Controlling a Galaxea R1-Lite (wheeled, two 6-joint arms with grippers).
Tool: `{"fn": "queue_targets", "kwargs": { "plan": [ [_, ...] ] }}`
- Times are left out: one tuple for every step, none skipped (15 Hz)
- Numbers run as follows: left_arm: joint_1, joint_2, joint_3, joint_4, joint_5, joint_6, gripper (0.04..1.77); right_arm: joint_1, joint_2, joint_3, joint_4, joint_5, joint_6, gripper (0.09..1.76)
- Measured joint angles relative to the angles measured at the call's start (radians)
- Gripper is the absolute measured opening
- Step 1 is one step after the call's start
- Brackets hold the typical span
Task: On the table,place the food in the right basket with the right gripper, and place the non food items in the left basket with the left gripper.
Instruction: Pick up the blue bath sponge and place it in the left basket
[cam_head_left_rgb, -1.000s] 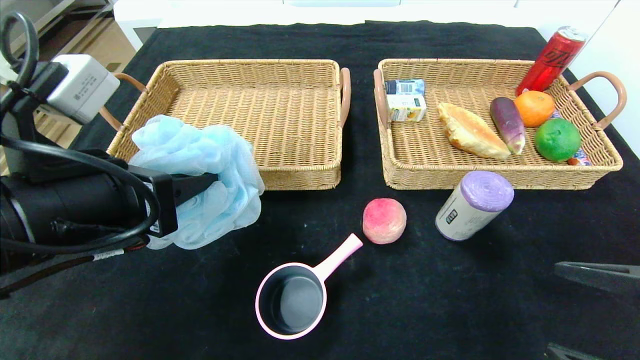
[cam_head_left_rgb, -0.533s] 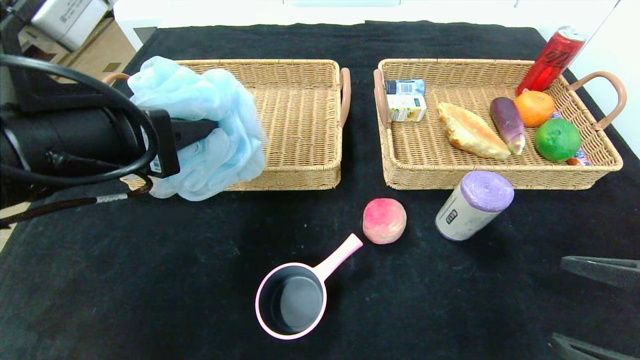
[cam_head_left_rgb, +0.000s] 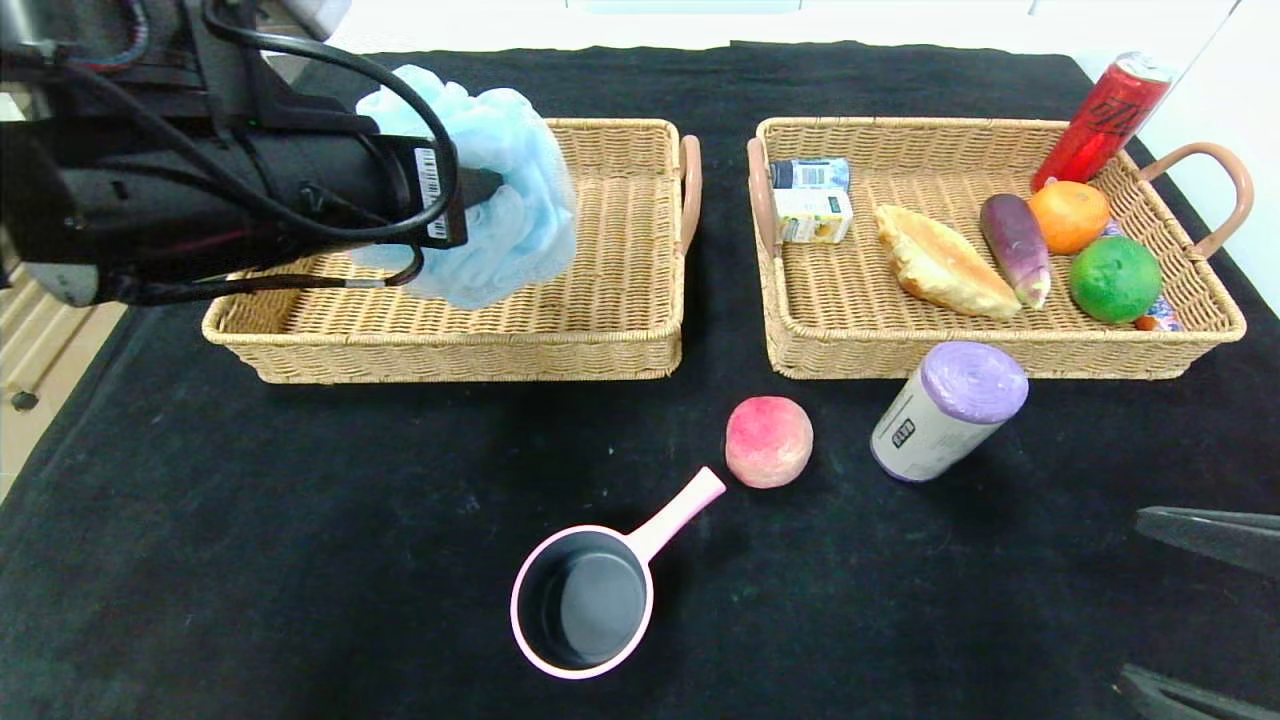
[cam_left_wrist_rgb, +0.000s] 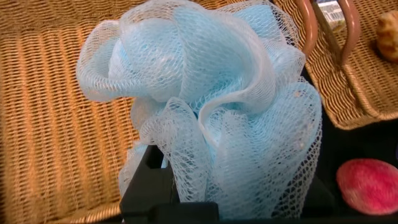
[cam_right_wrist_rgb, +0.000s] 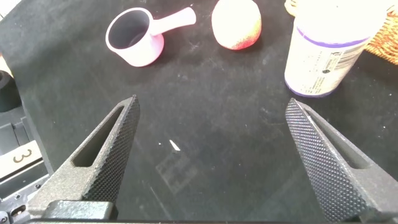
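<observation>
My left gripper (cam_head_left_rgb: 488, 186) is shut on the light-blue bath puff (cam_head_left_rgb: 490, 215) (cam_left_wrist_rgb: 211, 106) and holds it above the left basket (cam_head_left_rgb: 450, 360), over its middle. The pink pan (cam_head_left_rgb: 585, 598) (cam_right_wrist_rgb: 134, 37), the peach (cam_head_left_rgb: 768, 441) (cam_right_wrist_rgb: 236, 23) and the grey roll with a purple end (cam_head_left_rgb: 948, 410) (cam_right_wrist_rgb: 326, 53) lie on the black table (cam_head_left_rgb: 300, 520) in front of the baskets. The croissant (cam_head_left_rgb: 940, 262) and eggplant (cam_head_left_rgb: 1015, 248) lie in the right basket (cam_head_left_rgb: 1000, 362). My right gripper (cam_head_left_rgb: 1190, 615) (cam_right_wrist_rgb: 211, 104) hangs open and empty at the table's front right.
The right basket also holds an orange (cam_head_left_rgb: 1068, 215), a green lime (cam_head_left_rgb: 1114, 278) and two small cartons (cam_head_left_rgb: 812, 200) by its left handle. A red can (cam_head_left_rgb: 1102, 118) leans at its far right corner. The table's left edge drops off beside my left arm.
My left arm has carried the bath puff from in front of the left basket's near left corner up and over the basket. The right gripper has barely moved.
</observation>
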Motion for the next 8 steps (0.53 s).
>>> {"fn": "queue_targets", "kwargs": {
  "plan": [
    [0.003, 0.035, -0.027, -0.001, -0.009, 0.001, 0.66, 0.000, -0.003, 0.001, 0.000, 0.000, 0.000, 1.71],
    [0.005, 0.066, -0.050, -0.002, -0.019, 0.003, 0.66, 0.000, -0.005, 0.001, 0.000, 0.000, 0.000, 1.71],
    [0.007, 0.098, -0.071, -0.007, -0.023, 0.006, 0.66, 0.000, -0.007, 0.001, 0.000, 0.000, 0.000, 1.71],
    [0.010, 0.127, -0.091, -0.016, -0.027, 0.009, 0.65, 0.001, -0.008, 0.001, 0.000, 0.000, 0.000, 1.71],
    [0.016, 0.155, -0.116, -0.022, -0.028, 0.011, 0.65, 0.001, -0.008, 0.001, 0.000, 0.000, 0.000, 1.71],
    [0.021, 0.182, -0.147, -0.027, -0.033, 0.012, 0.65, 0.001, -0.009, 0.002, 0.000, 0.000, 0.000, 1.71],
    [0.025, 0.206, -0.175, -0.029, -0.044, 0.011, 0.65, 0.001, -0.009, 0.003, 0.000, 0.000, 0.000, 1.71],
    [0.029, 0.227, -0.200, -0.030, -0.055, 0.010, 0.65, 0.001, -0.009, 0.003, 0.000, 0.000, 0.000, 1.71]
  ]
}}
